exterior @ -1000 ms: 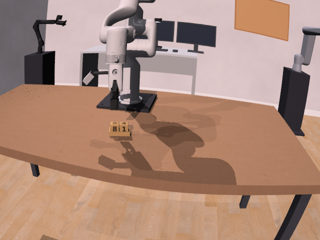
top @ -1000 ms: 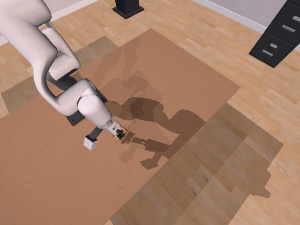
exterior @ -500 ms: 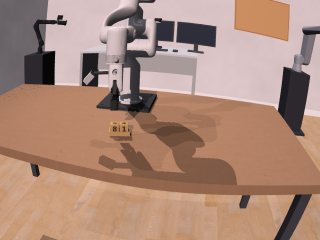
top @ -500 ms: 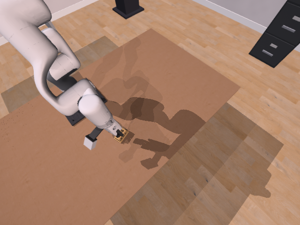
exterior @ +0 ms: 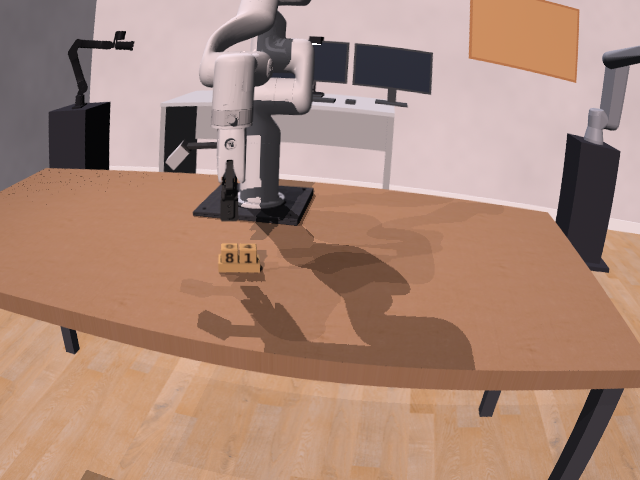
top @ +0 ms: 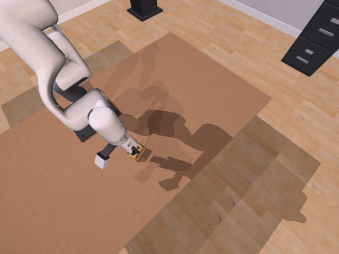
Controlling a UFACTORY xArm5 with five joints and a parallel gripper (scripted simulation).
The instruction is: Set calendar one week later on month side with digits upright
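Observation:
The wooden calendar (exterior: 238, 258) stands on the table in front of the arm's base. Its small tray (exterior: 238, 269) lies flat and holds two cubes side by side. On the side facing the exterior camera, the left cube (exterior: 229, 256) shows 8 and the right cube (exterior: 248, 256) shows 1, both upright. I cannot read a month's name. My gripper (exterior: 227, 214) hangs pointing down, well above the cubes and apart from them, with its fingers partly open and empty. In the top view the gripper (top: 134, 150) covers part of the calendar (top: 140, 154).
The arm's black base plate (exterior: 254, 204) sits just behind the calendar. A small white box (exterior: 176, 156) sticks out from the wrist to my right. Black pedestals, a desk with monitors and a filing cabinet (top: 314, 38) stand off the table.

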